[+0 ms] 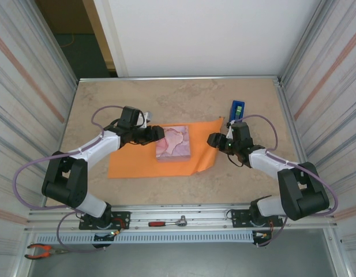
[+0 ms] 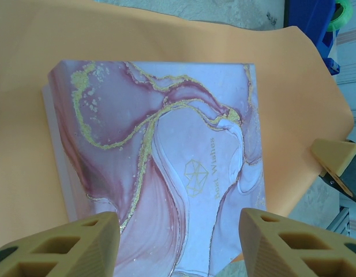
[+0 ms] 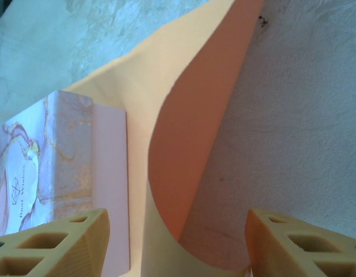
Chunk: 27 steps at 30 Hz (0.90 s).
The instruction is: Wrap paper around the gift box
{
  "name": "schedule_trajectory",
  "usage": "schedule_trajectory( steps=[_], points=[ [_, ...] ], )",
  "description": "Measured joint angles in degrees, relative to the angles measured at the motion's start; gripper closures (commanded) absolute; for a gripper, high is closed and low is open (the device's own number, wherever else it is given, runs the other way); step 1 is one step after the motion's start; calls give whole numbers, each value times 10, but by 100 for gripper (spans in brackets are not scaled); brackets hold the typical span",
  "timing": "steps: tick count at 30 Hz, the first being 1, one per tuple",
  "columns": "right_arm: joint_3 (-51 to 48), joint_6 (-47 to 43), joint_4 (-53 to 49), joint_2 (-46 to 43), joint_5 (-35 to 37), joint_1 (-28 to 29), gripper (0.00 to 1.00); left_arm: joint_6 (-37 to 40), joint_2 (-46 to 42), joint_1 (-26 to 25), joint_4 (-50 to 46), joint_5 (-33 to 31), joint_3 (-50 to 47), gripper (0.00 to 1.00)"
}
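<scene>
The gift box (image 1: 173, 143), marbled pink and white with gold veins, lies flat on the orange paper (image 1: 131, 164) in the middle of the table. My left gripper (image 1: 156, 134) hovers at the box's left end. In the left wrist view its jaws (image 2: 180, 231) stand apart over the near end of the box (image 2: 166, 127), gripping nothing. My right gripper (image 1: 215, 140) is at the paper's right edge. Its fingers (image 3: 178, 231) are open, and the raised, curling edge of the paper (image 3: 189, 133) stands between them. The box's side (image 3: 108, 190) shows at the left.
A blue tape dispenser (image 1: 237, 111) stands behind the right gripper, just past the paper's far right corner. A red-handled tool (image 1: 166, 222) lies on the front rail and pliers (image 1: 42, 250) at the near left. Metal walls close both sides.
</scene>
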Motion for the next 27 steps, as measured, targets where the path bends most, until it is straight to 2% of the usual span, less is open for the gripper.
schedule_trajectory(
  steps=[9,14,21,27],
  points=[
    [-15,-27,-5,-35,-10,-35,37,0,0,0,0,6,0,43],
    [-2,-48,-12,-19,-31,-52,43,0,0,0,0,7,0,43],
    [-2,-51,-17,-16,-47,-51,50,0,0,0,0,7,0,43],
    [-26,-49,-60,-66,-34,-24,57,0,0,0,0,9,0,43]
  ],
)
